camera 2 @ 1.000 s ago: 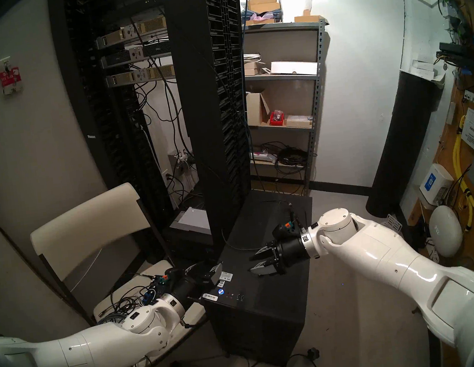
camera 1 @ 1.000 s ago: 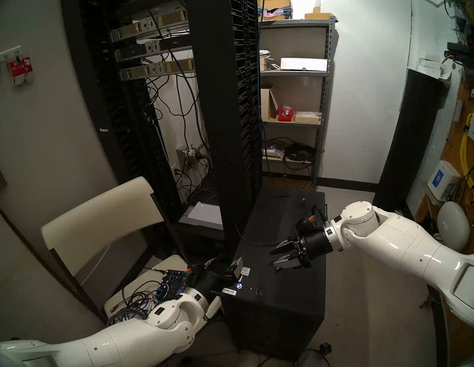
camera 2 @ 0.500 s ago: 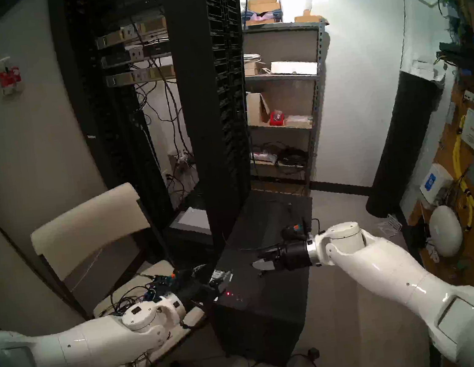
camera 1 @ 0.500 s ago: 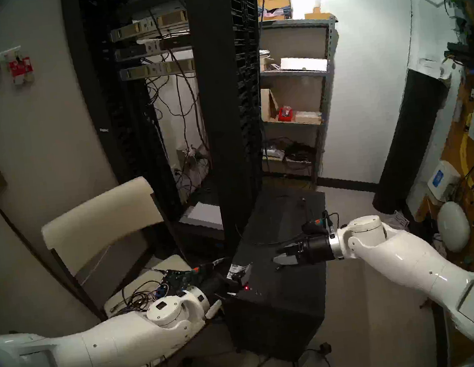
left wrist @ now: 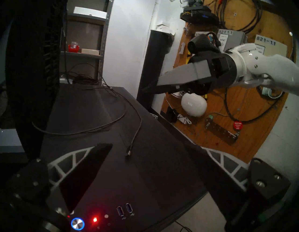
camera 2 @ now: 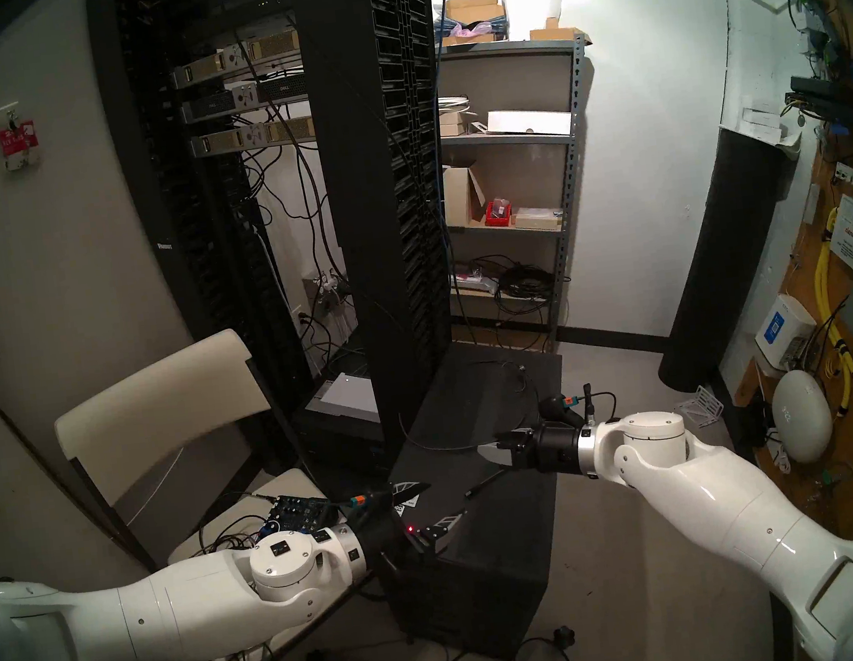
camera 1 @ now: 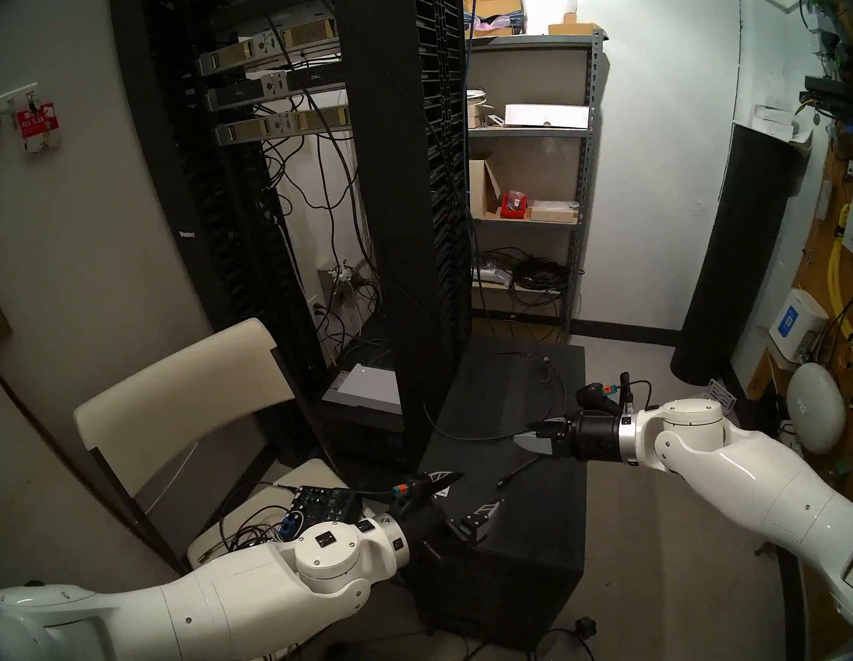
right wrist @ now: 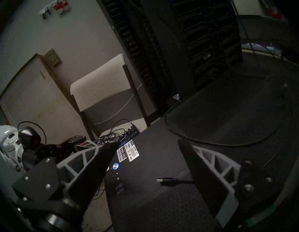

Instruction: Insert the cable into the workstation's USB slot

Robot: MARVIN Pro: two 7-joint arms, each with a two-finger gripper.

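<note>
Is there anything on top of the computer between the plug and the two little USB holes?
No. In the right wrist view only bare black top of the workstation lies between the cable plug and the USB slots.

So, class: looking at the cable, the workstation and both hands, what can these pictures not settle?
- Cable: its far end is lost behind the server rack, head views.
- Workstation USB slots: left hand covers them, head views.
- Right hand: opening unclear edge-on in head views.
- Sticker print: too small.
</note>
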